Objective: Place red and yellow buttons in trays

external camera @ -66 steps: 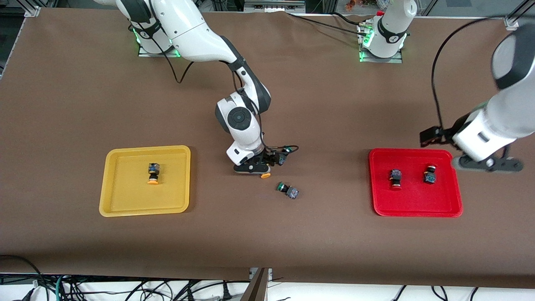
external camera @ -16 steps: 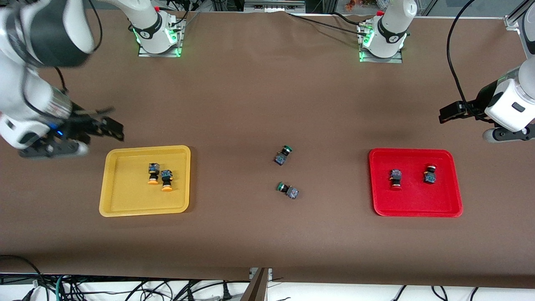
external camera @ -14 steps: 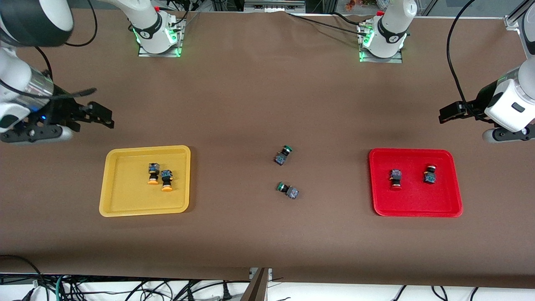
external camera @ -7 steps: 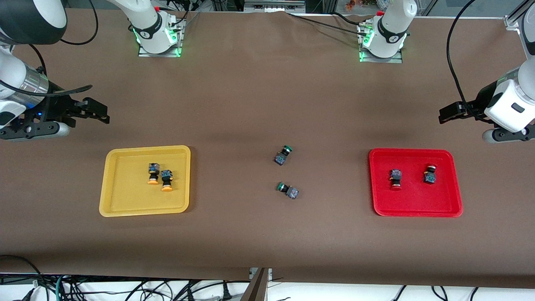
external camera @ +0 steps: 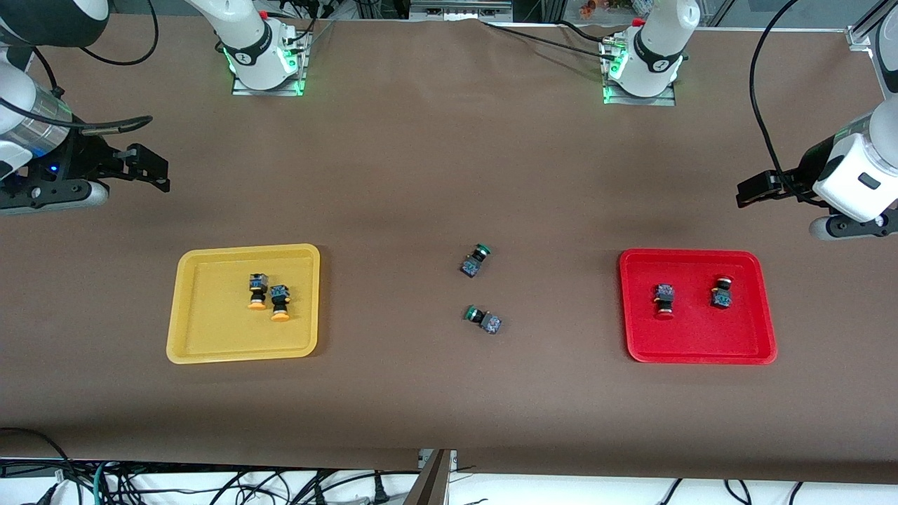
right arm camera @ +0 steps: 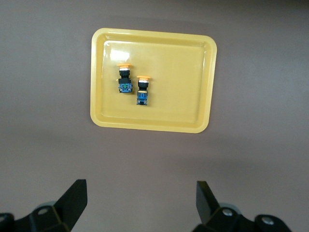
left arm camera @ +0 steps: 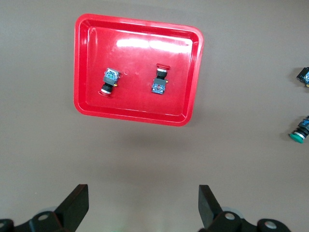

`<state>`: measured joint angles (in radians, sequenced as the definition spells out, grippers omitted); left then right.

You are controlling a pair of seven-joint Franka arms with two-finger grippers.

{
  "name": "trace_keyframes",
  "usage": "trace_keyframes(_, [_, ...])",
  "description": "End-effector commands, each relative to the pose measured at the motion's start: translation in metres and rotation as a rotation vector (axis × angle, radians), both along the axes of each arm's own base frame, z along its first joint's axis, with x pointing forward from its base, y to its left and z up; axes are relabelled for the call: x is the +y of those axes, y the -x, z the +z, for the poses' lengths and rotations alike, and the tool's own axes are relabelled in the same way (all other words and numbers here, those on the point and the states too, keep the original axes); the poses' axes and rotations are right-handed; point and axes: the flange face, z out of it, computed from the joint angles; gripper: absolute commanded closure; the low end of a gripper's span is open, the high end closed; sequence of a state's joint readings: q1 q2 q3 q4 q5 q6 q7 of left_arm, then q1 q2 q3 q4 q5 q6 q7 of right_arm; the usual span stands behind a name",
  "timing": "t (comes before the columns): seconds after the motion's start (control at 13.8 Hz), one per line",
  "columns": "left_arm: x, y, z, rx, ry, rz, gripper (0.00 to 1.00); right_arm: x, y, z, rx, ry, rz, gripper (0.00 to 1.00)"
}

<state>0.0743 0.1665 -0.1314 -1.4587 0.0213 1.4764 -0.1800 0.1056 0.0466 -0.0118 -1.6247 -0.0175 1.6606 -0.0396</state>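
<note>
Round-capped buttons (external camera: 267,297) in glossy rounded-corner trays (external camera: 189,351)

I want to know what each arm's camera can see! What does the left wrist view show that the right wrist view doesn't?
Only the left wrist view shows the red tray with two red buttons in it, plus two green buttons on the table. Only the right wrist view shows the yellow tray with two yellow buttons. Both share the brown table and an open gripper: the left gripper and the right gripper, each empty.
</note>
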Motion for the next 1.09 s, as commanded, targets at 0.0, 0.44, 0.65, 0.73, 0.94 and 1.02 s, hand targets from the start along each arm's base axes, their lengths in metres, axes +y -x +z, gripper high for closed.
trace_keyframes(0.0, [0.0004,-0.005,0.0049,-0.01,0.02,0.007,0.0,0.0044,-0.0049,-0.0045,-0.005,0.018,0.019,0.0])
trace_keyframes(0.44, [0.0002,-0.005,0.0049,-0.01,0.022,0.007,0.0,0.0017,-0.0041,0.0005,0.001,0.009,0.009,0.0])
trace_keyframes(0.65, [0.0011,-0.0054,0.0039,-0.008,0.021,0.009,0.0,0.0109,-0.0022,0.0022,-0.002,0.02,0.025,0.0])
trace_keyframes(0.73, [0.0011,-0.0054,0.0039,-0.008,0.021,0.009,0.0,0.0102,-0.0027,0.0013,0.0,0.02,0.023,0.0])
trace_keyframes(0.94, [0.0011,-0.0056,0.0041,-0.01,0.021,0.009,0.0,0.0093,-0.0026,-0.0033,0.009,0.021,0.022,0.0])
trace_keyframes(1.02, [0.0011,-0.0056,0.0041,-0.01,0.022,0.007,0.0,0.0095,-0.0027,-0.0025,0.008,0.019,0.026,0.0])
